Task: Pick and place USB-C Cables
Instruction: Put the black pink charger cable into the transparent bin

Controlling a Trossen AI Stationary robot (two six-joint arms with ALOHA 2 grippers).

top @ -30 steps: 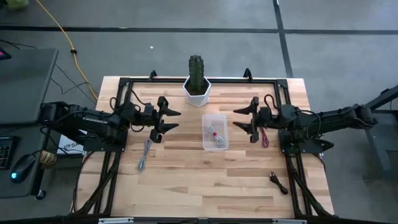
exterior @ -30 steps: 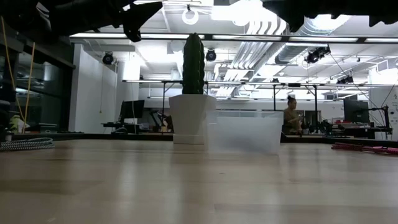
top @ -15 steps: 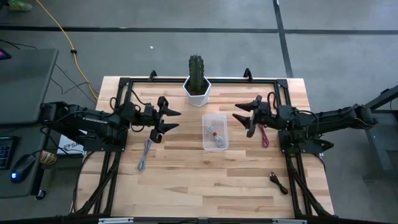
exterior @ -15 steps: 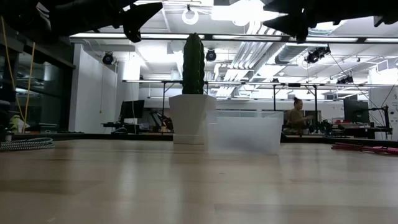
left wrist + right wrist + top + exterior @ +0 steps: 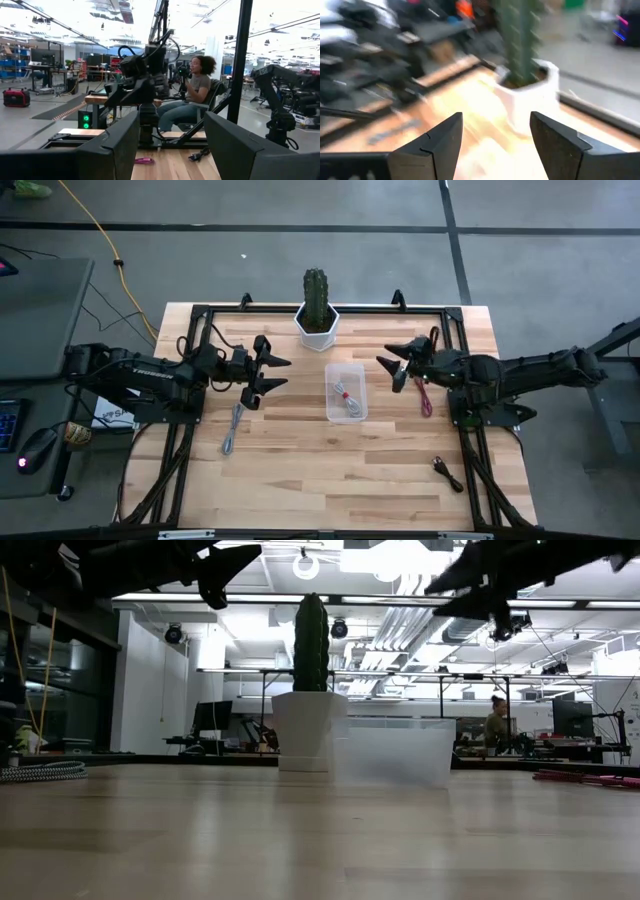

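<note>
While both arms hang above it, the light wooden plank table (image 5: 330, 470) sits inside a black frame on a grey floor, and the low view looks across it into a bright open workshop with ceiling lights, pipes and benches, where one person (image 5: 495, 725) stands far behind. A second person (image 5: 192, 97) sits in a chair in the left wrist view.

Two tools are at work. The left tool (image 5: 275, 373) hovers with its fingers spread apart and empty; the right tool (image 5: 392, 358) also has its fingers spread wide and empty, angled toward the potted cactus (image 5: 317, 302), which stands in a white pot just beyond the gap between the two tools.

Four cables show on the table. A grey cable (image 5: 233, 428) lies stretched out just below the left tool. A red cable (image 5: 424, 396) lies beside the right tool, under that arm's wrist. A black cable (image 5: 446, 471) rests well apart from both tools, near the table's front right corner. One more cable, coiled (image 5: 347, 397), grey with a touch of red, lies inside the clear plastic bin (image 5: 346, 369).

That bin is the only container, standing between the two tools, nearer the right one, and holds nothing but the single coil.
</note>
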